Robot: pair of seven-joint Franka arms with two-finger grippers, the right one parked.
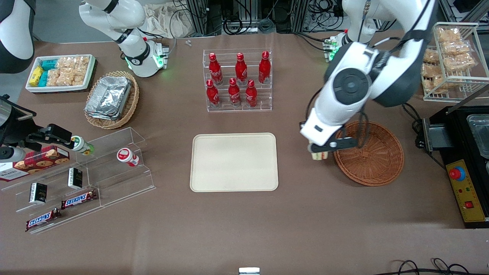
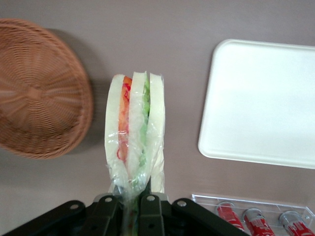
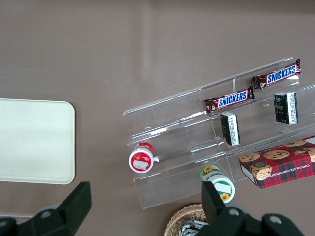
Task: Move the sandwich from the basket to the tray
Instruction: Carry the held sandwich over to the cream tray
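Claw (image 2: 132, 206) grips sandwich (image 2: 135, 132) (plastic-wrapped) above table.

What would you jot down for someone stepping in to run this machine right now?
Claw: shut on the sandwich, hanging over bare table between the basket and the tray.
Sandwich: wrapped in clear film, already out of the basket, not touching the table.
Basket: nothing in it now.
Tray: nothing on it, toward the parked arm's end from the claw.
Done: pick-up and lift out.
Left: carry the sandwich over the tray, lower it, open the claw, pull away.
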